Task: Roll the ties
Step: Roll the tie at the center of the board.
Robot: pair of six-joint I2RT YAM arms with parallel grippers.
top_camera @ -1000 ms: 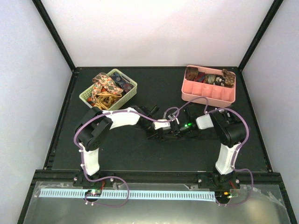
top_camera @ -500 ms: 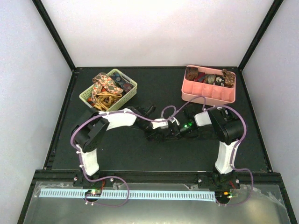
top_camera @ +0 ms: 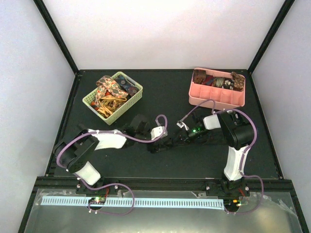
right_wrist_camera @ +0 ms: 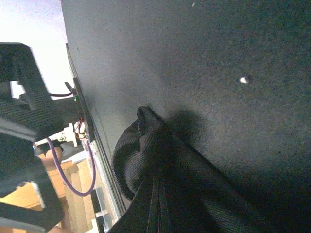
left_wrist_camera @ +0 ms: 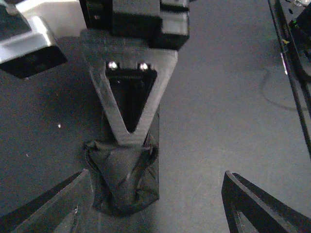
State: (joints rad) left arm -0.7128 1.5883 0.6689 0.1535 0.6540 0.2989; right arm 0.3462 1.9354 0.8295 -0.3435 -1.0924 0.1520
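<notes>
Two robot arms [top_camera: 104, 141], one green basket [top_camera: 127, 105], one pink divided tray [top_camera: 216, 102], one black tie [left_wrist_camera: 124, 179], loose ties [top_camera: 109, 87] and rolled ties [top_camera: 218, 81] uncountable.

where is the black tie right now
Left wrist view: the black tie lies bunched on the table at lower centre, under the tip of the right gripper, between the fingers of the open left gripper.

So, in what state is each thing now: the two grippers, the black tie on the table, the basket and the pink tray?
left gripper: open, fingers wide apart.
right gripper: shut on the black tie, as far as I can see.
black tie: limp, its end folded over, not yet rolled.
green basket: full of loose ties.
pink tray: rolled ties in the back compartments; the front ones look empty.
</notes>
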